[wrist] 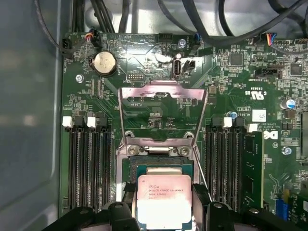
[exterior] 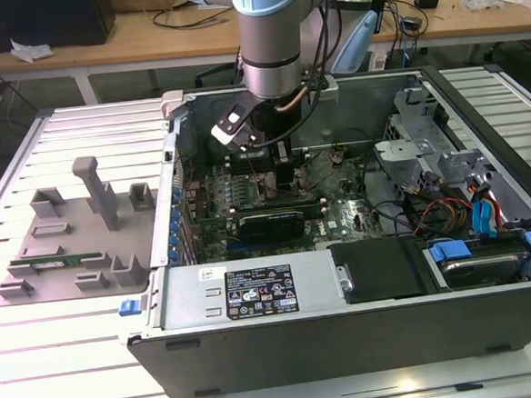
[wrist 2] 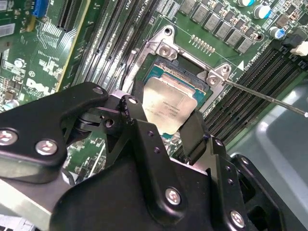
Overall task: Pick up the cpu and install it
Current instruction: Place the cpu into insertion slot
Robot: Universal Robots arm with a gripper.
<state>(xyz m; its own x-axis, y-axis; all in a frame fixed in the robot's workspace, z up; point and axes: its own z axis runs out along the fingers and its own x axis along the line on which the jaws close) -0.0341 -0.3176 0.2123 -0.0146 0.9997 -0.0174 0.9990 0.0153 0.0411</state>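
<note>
Second wrist view, black claw clamped on the silver cpu by two opposite edges, held over the open motherboard socket, inside the computer case at the exterior view's centre.

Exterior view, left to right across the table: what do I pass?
Grey tray → gripper, shut on the cpu, inside the open computer case → blue cables at the case's far end.
</note>
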